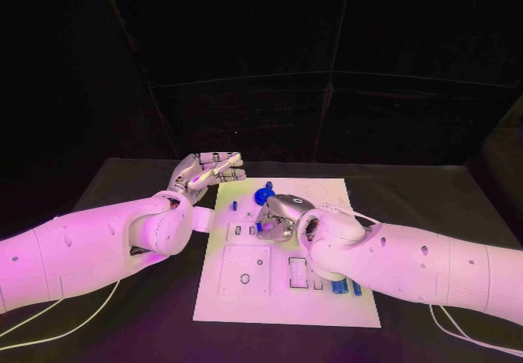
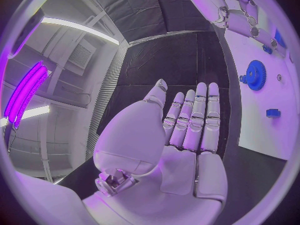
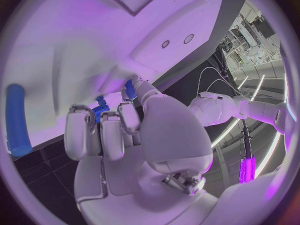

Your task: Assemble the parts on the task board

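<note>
Left robot hand (image 1: 207, 172) hovers off the board's far-left corner, fingers straight, nothing in it, released. Board (image 1: 286, 302) lies mid-worktop (image 1: 436, 197). Blue gear (image 1: 264, 195) sits at the board's far end, small peg (image 1: 234, 206) just left of it; more blue parts (image 1: 347, 286) near the right edge. Right robot hand (image 1: 281, 215) is above the board centre, fingers curled round a small blue part (image 3: 99, 114), grasping it. Parts look light, rigid, smooth plastic, likely slippery: pinch the sides, the gear by its rim
</note>
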You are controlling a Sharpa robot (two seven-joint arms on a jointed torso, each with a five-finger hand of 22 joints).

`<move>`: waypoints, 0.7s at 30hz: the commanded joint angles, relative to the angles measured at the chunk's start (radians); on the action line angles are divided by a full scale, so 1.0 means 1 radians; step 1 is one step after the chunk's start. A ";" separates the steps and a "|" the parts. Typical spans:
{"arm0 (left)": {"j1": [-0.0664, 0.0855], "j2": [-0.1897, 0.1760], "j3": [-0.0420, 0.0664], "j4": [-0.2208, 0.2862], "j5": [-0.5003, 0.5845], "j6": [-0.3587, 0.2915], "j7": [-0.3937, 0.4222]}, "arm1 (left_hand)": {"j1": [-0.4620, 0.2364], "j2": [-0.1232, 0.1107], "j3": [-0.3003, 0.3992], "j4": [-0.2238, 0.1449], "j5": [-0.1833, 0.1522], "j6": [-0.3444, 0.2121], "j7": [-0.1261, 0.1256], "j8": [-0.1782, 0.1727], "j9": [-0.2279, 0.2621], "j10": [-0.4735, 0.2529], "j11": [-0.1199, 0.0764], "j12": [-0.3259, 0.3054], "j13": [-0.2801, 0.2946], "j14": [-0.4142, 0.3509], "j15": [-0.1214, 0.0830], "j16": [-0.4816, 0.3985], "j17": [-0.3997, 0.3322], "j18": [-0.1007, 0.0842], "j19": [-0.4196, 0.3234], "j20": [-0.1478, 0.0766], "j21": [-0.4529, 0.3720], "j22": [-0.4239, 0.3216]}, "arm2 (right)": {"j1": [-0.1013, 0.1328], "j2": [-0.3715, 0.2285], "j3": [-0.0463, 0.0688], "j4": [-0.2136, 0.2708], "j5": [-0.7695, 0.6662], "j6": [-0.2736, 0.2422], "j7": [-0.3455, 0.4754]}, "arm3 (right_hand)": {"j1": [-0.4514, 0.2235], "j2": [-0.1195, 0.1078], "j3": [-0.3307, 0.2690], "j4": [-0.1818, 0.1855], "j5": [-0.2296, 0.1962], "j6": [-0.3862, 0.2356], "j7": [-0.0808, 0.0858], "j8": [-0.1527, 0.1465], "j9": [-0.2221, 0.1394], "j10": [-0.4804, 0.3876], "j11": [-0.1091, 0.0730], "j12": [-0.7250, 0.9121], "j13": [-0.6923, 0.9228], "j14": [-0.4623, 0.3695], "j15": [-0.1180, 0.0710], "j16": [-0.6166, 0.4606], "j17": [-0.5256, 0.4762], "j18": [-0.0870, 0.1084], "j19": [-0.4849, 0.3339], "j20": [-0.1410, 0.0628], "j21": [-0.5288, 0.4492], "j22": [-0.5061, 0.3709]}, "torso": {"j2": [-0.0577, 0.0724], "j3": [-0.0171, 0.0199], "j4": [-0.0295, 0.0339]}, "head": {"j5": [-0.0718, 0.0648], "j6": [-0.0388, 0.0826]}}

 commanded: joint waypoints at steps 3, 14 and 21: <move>0.002 0.001 0.001 0.001 -0.001 0.008 0.006 | -0.005 0.007 -0.002 -0.006 -0.002 0.006 0.001 -0.006 0.000 0.009 -0.001 -0.002 0.000 0.008 0.000 -0.003 0.001 0.014 0.007 -0.001 -0.005 -0.001 | -0.001 -0.001 -0.001 0.002 -0.007 -0.019 -0.017 | -0.008 -0.016 -0.012 0.006 0.000 -0.009 -0.001 -0.002 -0.002 -0.004 0.002 -0.005 -0.001 0.068 0.009 -0.004 0.082 -0.013 -0.003 0.006 -0.005 0.002 | 0.000 -0.0001 -0.0004 | 0.000 -0.001; 0.002 0.001 0.001 0.000 -0.001 0.007 0.005 | -0.005 0.007 -0.002 -0.006 -0.002 0.006 0.001 -0.006 0.000 0.009 -0.001 -0.002 0.000 0.008 0.000 -0.003 0.001 0.014 0.007 -0.001 -0.005 -0.001 | -0.001 0.000 -0.001 0.004 -0.007 -0.044 -0.014 | -0.056 -0.038 -0.092 0.055 -0.054 -0.040 0.002 -0.004 -0.003 -0.016 0.007 -0.026 -0.019 0.067 0.013 -0.007 0.078 -0.012 -0.007 0.011 -0.008 -0.004 | 0.000 -0.0006 0.0000 | 0.000 -0.002; 0.002 0.001 0.001 -0.002 -0.001 0.012 0.006 | -0.005 0.008 -0.001 -0.007 -0.002 0.007 0.000 -0.006 0.000 0.010 -0.002 -0.001 0.000 0.008 0.000 -0.004 0.001 0.014 0.008 -0.001 -0.006 -0.002 | -0.004 -0.007 -0.001 0.019 -0.012 -0.093 0.002 | -0.051 -0.042 -0.128 0.071 -0.048 -0.063 0.007 -0.004 -0.004 -0.023 0.011 -0.034 -0.026 0.066 0.017 -0.008 0.076 -0.012 -0.008 0.014 -0.010 -0.006 | 0.000 0.0000 -0.0003 | 0.000 0.000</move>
